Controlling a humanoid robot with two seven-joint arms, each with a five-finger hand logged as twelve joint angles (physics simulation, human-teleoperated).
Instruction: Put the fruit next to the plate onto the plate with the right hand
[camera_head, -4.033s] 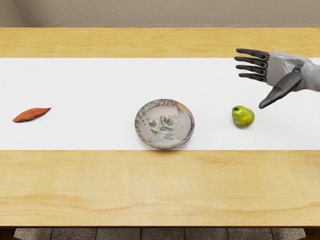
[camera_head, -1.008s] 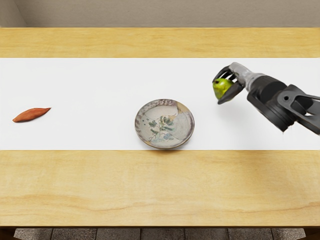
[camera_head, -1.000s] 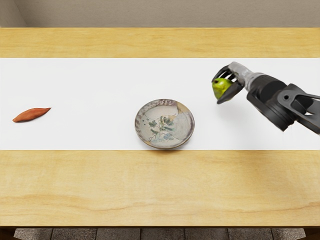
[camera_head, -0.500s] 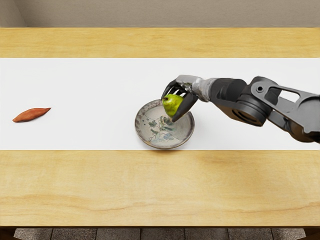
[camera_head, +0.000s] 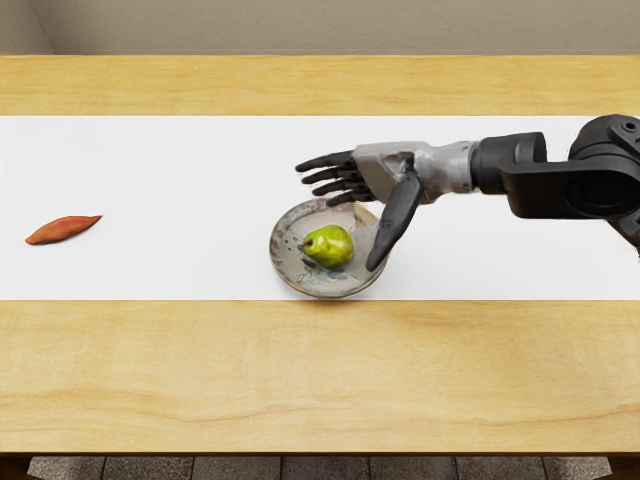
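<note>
A green pear (camera_head: 328, 246) lies on its side in the patterned ceramic plate (camera_head: 290, 270) at the middle of the white runner. My right hand (camera_head: 352, 200) hovers just above and behind the plate, its arm reaching in from the right edge. Its fingers (camera_head: 325, 175) are spread and point left, and the thumb hangs down beside the pear. The hand holds nothing. The left arm does not show.
A reddish-brown sweet potato (camera_head: 62, 229) lies on the white runner (camera_head: 180, 170) far to the left. The runner crosses a light wooden table (camera_head: 320, 370), with bare wood in front and behind.
The right hand carried the pear leftward from the runner's right side to above the plate, then let go. The pear now lies in the plate and the fingers have spread.
</note>
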